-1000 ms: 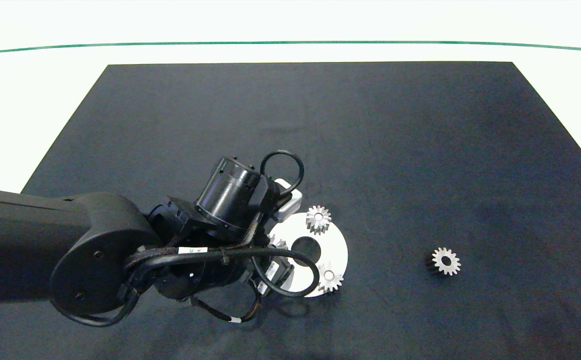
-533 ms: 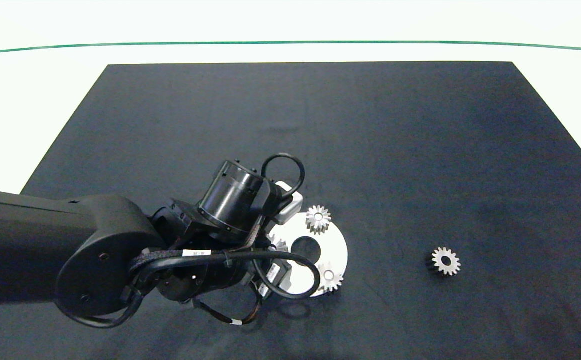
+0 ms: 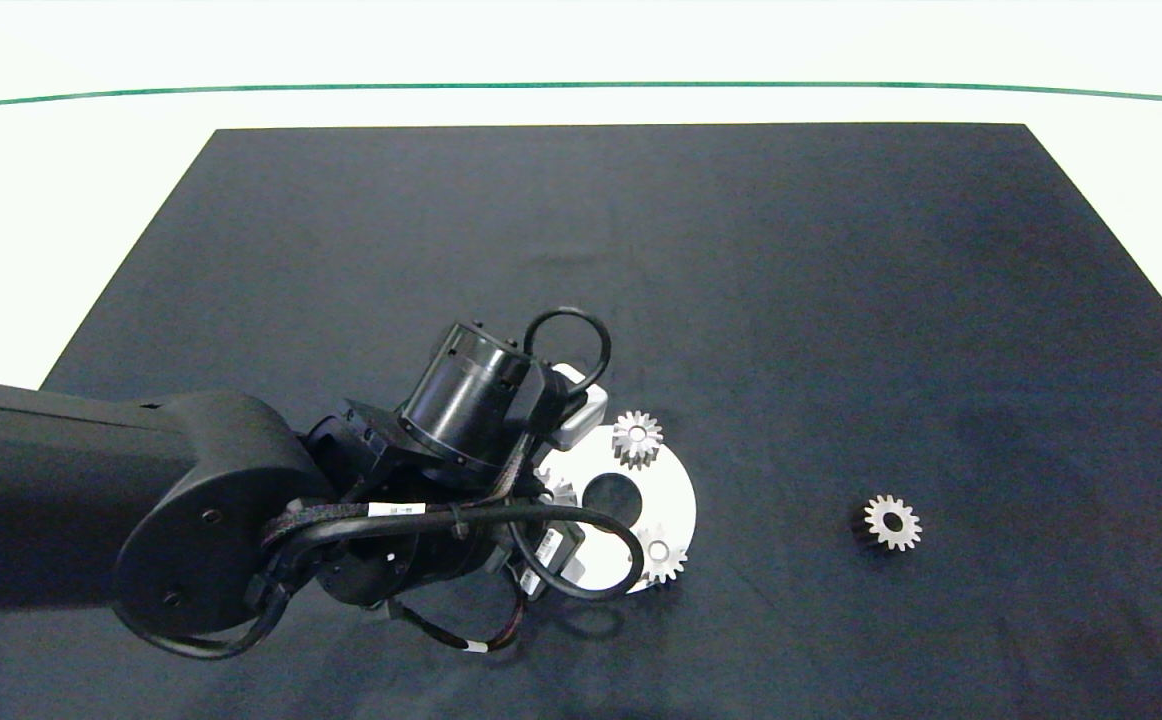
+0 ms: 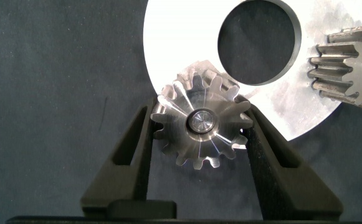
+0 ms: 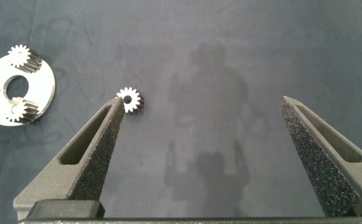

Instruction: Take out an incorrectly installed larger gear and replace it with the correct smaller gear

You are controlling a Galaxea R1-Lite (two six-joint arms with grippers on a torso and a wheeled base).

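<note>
— Where is the left gripper point(image 4: 199, 111)?

— At the left rim of the round plate point(image 4: 187, 37). Its jaws are closed on the larger gear point(image 4: 174, 118), one pad against the teeth at each side. The gear sits on a pin point(image 4: 200, 121), and the pin's end shows in the centre hole.

— So how does the gear lie to the jaws?

— Flat, with its axis upright, the same way as the pin. I judge that the next move is only to keep the jaws closed and go straight up; a sideways pull could tip the gear on the pin.

— And more to the right?

— Two other gears point(image 3: 637, 438) point(image 3: 659, 555) stand on the same plate. Further right, well apart, the smaller gear point(image 3: 889, 522) lies alone on the dark mat point(image 3: 741, 300) of the bench — it is still to be installed.

— The right gripper point(image 5: 202, 102)?

— It hangs high above the bench with its jaws wide apart, holding nothing. It is the nearer arm to the smaller gear, but the removal work belongs to the left one.
</note>
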